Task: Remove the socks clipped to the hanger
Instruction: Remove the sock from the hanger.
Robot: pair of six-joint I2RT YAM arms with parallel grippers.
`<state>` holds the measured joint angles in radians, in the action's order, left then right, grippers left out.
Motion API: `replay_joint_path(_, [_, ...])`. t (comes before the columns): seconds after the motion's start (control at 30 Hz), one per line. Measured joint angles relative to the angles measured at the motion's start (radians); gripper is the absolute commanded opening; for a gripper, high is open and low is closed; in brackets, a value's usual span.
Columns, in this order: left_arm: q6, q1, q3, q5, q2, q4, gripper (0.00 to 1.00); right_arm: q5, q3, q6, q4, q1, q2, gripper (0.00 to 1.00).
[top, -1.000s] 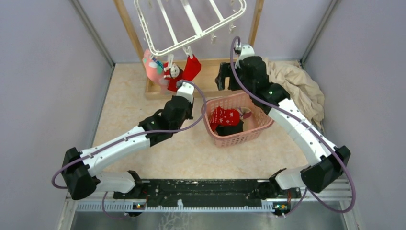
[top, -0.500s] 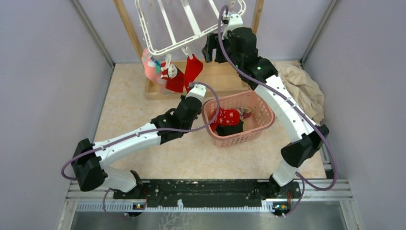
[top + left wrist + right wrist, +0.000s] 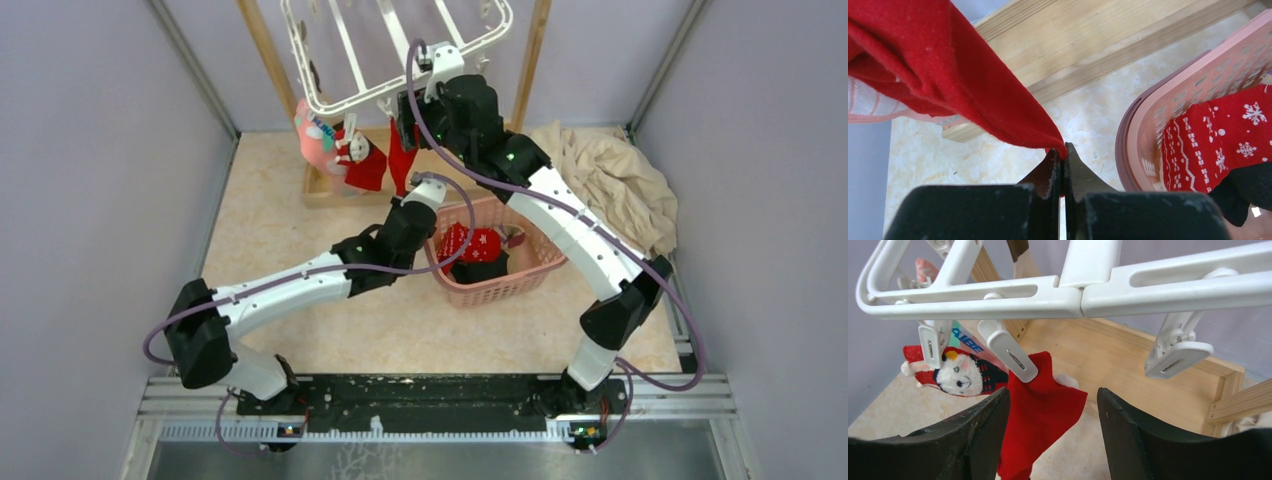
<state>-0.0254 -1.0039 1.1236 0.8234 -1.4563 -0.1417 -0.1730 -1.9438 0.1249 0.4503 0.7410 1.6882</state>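
The white hanger (image 3: pixel 400 50) hangs from a wooden frame. A plain red sock (image 3: pixel 402 155) dangles from a clip (image 3: pixel 1010 352) on the hanger's (image 3: pixel 1048 297) front bar. My left gripper (image 3: pixel 1063 152) is shut on that red sock's (image 3: pixel 973 85) lower tip, pulling it taut; from above the gripper (image 3: pixel 415 190) sits just below the sock. My right gripper (image 3: pixel 1053 390) is open, its fingers on either side of the red sock (image 3: pixel 1040 405) just under the clip. A pink sock (image 3: pixel 315 140) and a red sock with a white plush figure (image 3: pixel 960 375) hang clipped to the left.
A pink lattice basket (image 3: pixel 540 265) right of the left gripper holds a red snowflake sock (image 3: pixel 468 243) and a black sock (image 3: pixel 480 270). A beige cloth (image 3: pixel 610 180) lies at the back right. The wooden frame base (image 3: pixel 1088 45) runs under the hanger. An empty clip (image 3: pixel 1175 355) hangs to the right.
The right arm rose and swung left to the hanger's front bar, its jaws narrowing around the red sock. The left gripper moved only a little, holding the sock's tip.
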Motion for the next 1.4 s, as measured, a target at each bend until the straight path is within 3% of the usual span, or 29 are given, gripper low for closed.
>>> replay_joint_path(0.7, [-0.077,-0.057,0.132,0.135,-0.159,-0.03,0.02,-0.303,-0.24,-0.159,0.089,0.139,0.14,0.65])
replay_joint_path(1.4, [-0.126,-0.099,0.172,0.205,-0.186,-0.076,0.03,-0.51,-0.33,-0.197,0.111,0.147,0.24,0.66])
